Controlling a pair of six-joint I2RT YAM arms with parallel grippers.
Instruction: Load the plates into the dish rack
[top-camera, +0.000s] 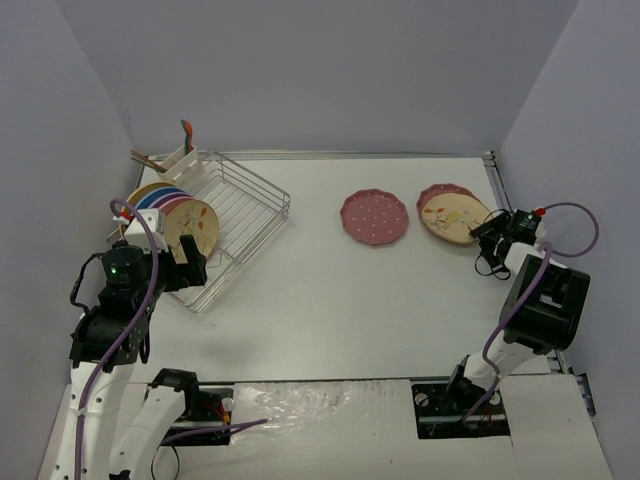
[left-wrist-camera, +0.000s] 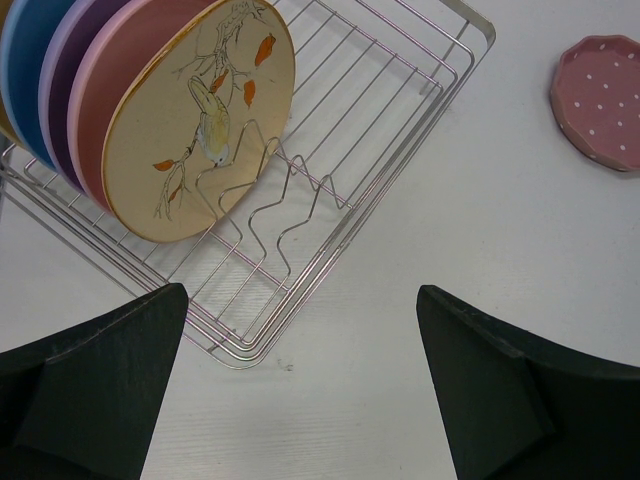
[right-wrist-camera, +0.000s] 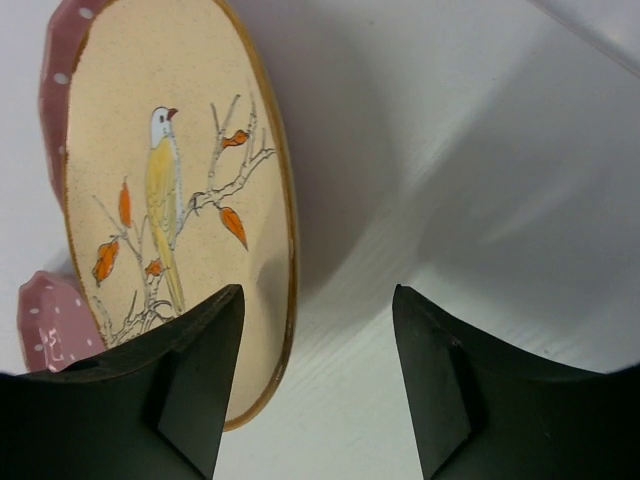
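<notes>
The silver wire dish rack (top-camera: 245, 205) stands at the left. Several plates stand upright in it: yellow, blue, purple, pink, and a cream floral plate (top-camera: 192, 228) in front. The left wrist view shows that cream plate (left-wrist-camera: 200, 120) in the rack (left-wrist-camera: 400, 110). My left gripper (top-camera: 190, 262) is open and empty over the rack's near corner (left-wrist-camera: 300, 390). A dark-pink dotted plate (top-camera: 374, 216) lies flat mid-table. Another cream floral plate (top-camera: 455, 214) lies on a dotted plate at the right. My right gripper (top-camera: 487, 240) is open, its jaws either side of that plate's rim (right-wrist-camera: 318, 340).
A white utensil caddy (top-camera: 180, 160) with utensils is clipped on the rack's far left corner. The left wrist view shows the lone dotted plate (left-wrist-camera: 600, 100) at the upper right. Grey walls close in the table's left, back and right sides.
</notes>
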